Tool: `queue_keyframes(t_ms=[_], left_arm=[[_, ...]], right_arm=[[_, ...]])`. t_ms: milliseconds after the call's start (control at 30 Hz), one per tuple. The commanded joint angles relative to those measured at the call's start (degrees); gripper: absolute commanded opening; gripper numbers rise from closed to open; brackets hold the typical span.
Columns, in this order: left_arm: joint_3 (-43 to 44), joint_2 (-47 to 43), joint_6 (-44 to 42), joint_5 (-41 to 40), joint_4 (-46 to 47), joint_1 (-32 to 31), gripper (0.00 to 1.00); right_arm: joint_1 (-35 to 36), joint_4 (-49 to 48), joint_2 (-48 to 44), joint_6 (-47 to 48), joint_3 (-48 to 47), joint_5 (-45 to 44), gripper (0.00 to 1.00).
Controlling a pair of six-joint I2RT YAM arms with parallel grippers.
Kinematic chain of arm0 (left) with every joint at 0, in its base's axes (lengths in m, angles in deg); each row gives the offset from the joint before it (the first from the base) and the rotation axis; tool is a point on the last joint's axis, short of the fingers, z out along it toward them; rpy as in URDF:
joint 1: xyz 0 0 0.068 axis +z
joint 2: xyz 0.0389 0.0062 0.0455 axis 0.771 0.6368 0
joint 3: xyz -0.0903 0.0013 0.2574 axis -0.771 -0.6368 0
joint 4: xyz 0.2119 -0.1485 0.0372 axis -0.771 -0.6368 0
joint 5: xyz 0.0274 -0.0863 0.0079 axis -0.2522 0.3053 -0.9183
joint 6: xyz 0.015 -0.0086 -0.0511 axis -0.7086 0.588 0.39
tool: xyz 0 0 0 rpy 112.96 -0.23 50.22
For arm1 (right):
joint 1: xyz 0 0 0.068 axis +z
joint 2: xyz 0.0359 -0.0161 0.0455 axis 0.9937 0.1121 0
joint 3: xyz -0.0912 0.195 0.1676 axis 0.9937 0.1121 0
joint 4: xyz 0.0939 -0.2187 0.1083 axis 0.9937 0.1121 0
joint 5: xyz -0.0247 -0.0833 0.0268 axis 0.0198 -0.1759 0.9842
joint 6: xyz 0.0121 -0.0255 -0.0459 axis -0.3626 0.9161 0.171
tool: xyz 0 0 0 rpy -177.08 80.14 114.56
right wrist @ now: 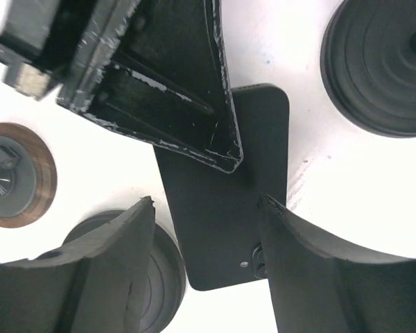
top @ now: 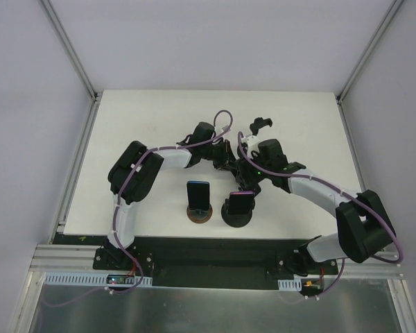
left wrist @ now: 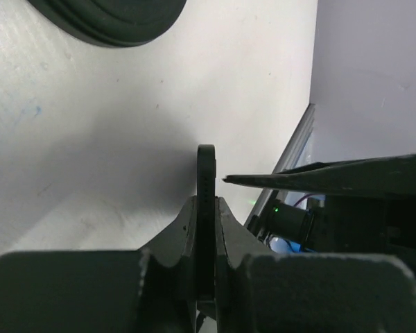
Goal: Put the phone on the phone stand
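A black phone [right wrist: 222, 236] hangs edge-up above the white table [top: 152, 132], camera end towards me in the right wrist view. My left gripper [left wrist: 205, 202] is shut on it; its thin edge [left wrist: 206, 166] sticks up between the jaws. The left fingers [right wrist: 159, 90] show pinching the phone's far part. My right gripper [right wrist: 206, 205] is open, one finger on each side of the phone, not touching it. In the top view both grippers, left [top: 225, 156] and right [top: 246, 182], meet at mid-table and hide the phone. An empty black round stand [right wrist: 381, 62] lies beside the phone.
A brown round stand [top: 200, 214] holds a dark phone [top: 198, 195], and a black round stand [top: 237, 218] holds another [top: 240, 203], both near the front edge. A black clamp-like holder [top: 261, 125] stands behind the grippers. The table has raised rails at both sides.
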Motion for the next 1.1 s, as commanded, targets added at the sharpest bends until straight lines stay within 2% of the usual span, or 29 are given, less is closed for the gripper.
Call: queue_keyframes(t_ms=[0,67,233,400,567,633,667,733,833,867,933,967,1000,1067], left_arm=[[1.6,-5.0,-3.0,-0.3,-1.4,-0.2,0.0],[1.8,-6.3,-3.5,-1.1,-1.9,0.2,0.0],[2.5,-11.6,-4.1,-1.9,-4.9,1.2,0.0],[2.8,-20.0,-6.8,-3.2,-8.1,2.1,0.0],[3.7,-30.8,-15.4,-7.0,-11.9,2.0,0.0],[3.1,-34.2,-18.3,-10.3,-12.2,1.9,0.0],[2.8,-37.5,-21.9,-11.3,-12.2,1.8,0.0],[1.7,-40.9,-26.4,-15.1,-12.2,1.1,0.0],[-0.1,-47.1,-37.2,-21.1,-12.2,-0.8,0.0],[-0.4,-49.8,-44.1,-23.0,-12.2,-1.8,0.0],[-2.1,-52.4,-52.3,-29.3,-12.0,-4.3,0.0],[-2.7,-54.7,-60.7,-30.9,-11.7,-7.3,0.0],[-3.3,-55.7,-64.7,-32.2,-11.4,-8.5,0.0],[-5.3,-58.3,-73.6,-33.9,-11.1,-10.6,0.0]], right_arm=[[0.6,-3.0,-5.0,-1.7,-0.4,-2.4,0.42],[0.6,0.4,-6.2,-2.2,-0.7,-3.9,0.58],[0.7,11.1,-12.4,-3.4,-2.8,-16.5,0.8],[-0.5,23.1,-20.1,-6.8,-4.4,-27.2,0.9],[-1.1,33.8,-22.8,-14.1,-11.3,-29.5,0.97],[-1.3,37.5,-23.1,-16.2,-14.1,-28.9,1.0],[-1.2,38.4,-23.1,-20.2,-15.8,-28.2,1.0],[-1.3,40.1,-23.4,-23.9,-20.5,-25.5,0.97],[-1.4,40.1,-23.3,-32.6,-25.7,-19.7,0.97],[-1.4,39.0,-23.1,-37.8,-26.5,-17.4,0.97],[-1.2,33.2,-23.0,-44.2,-27.6,-8.9,0.97],[-1.1,30.4,-22.7,-47.1,-27.5,-6.2,0.99],[-0.9,24.2,-22.6,-53.0,-27.4,-2.2,0.97],[1.0,17.6,-22.3,-58.8,-25.9,-1.5,0.92]])
